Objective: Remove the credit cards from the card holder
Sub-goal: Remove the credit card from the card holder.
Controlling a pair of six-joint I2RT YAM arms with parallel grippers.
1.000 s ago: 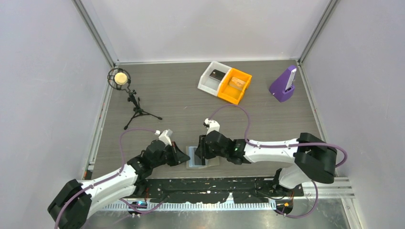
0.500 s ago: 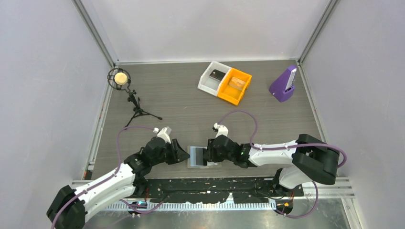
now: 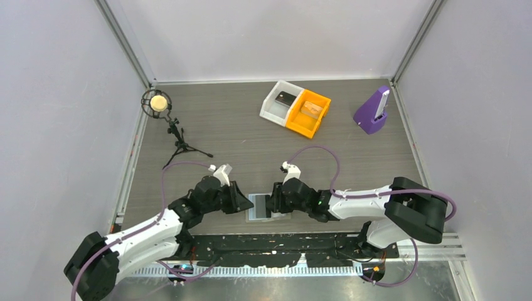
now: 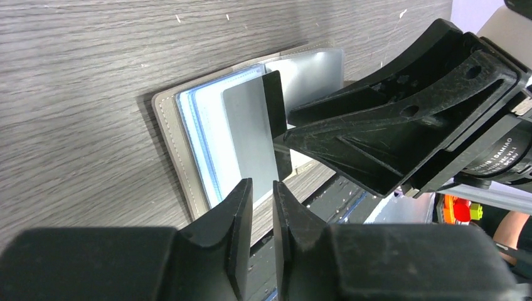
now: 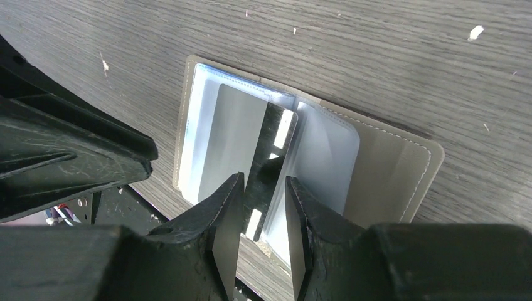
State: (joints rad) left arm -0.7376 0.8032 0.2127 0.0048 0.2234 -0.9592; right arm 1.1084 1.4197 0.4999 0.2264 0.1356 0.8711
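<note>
Card holder (image 3: pixel 258 205) lies open at the near edge of the worktop (image 3: pixel 238 132). It is probably light, with floppy sleeves. The raised card (image 4: pixel 248 138) looks stiff and slick; grip its free edge. Left fingers (image 4: pixel 241 207) are nearly together and empty. Right fingers (image 5: pixel 226 213) straddle the card, partly apart; a grip cannot be confirmed. Both arms reach low, facing each other.

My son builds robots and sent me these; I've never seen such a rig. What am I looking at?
Two robot arms are bolted to a table. One picture looks down from overhead; the other two come from cameras on the wrists. Between the arms lies an open card holder. The left gripper, nearly closed, is over the holder's left side; the dark edge of a card stands between the fingers of the right gripper. Whether either grips, I cannot tell. Farther back: a white bin, an orange bin, a purple stand and a microphone.
</note>
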